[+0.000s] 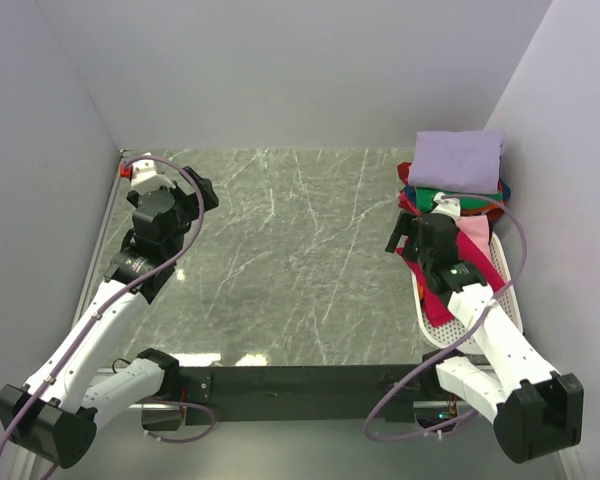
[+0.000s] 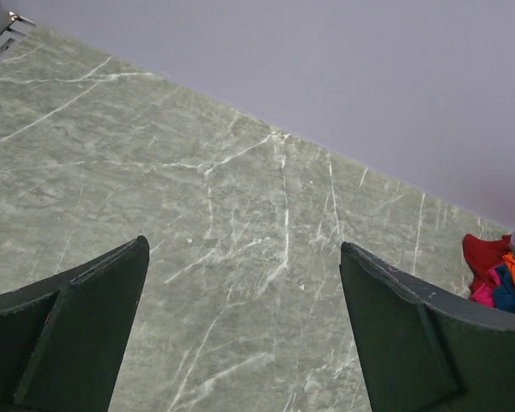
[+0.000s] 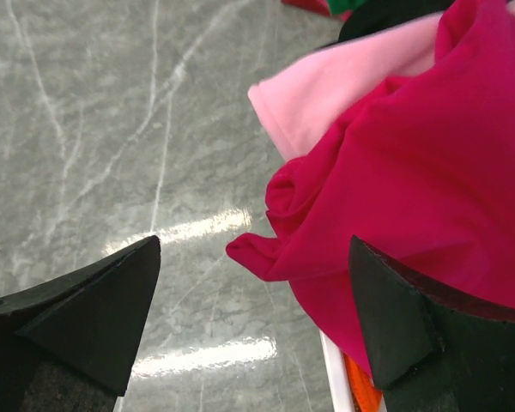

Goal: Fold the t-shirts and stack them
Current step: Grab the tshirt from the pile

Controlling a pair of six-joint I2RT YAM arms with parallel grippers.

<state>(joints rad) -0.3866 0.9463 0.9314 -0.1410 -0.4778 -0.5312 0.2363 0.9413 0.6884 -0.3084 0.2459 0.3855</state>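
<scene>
Top external view, item one: t-shirts point(image 1: 475, 197), heaped in a white basket point(image 1: 507, 285) at the right edge of the desk point(image 1: 280, 260), with a folded stack behind it in the far right corner. Lavender shirt point(image 1: 458, 158) folded flat on top at the far end. Green, orange and blue layers beneath. Pink shirt point(image 3: 326, 94) and crimson shirt point(image 3: 412, 172) draped over the basket rim on the side facing the desk's middle.

Right tool point(image 1: 394, 240): open, gripping nothing, hovering just beside the crimson folds, with a loose bunch of them seen between the jaws in the wrist view.

Left tool point(image 1: 200, 192): open, gripping nothing, raised near the far left corner, well apart from the heap.

Step judged in hand: a later pick, with several shirts already folded and stacked.

Next move, by judgement: lowering onto the crimson bunch, closing on that cloth alone, drawing it toward the middle of the desk. Risk of catching the pink shirt alongside.
</scene>
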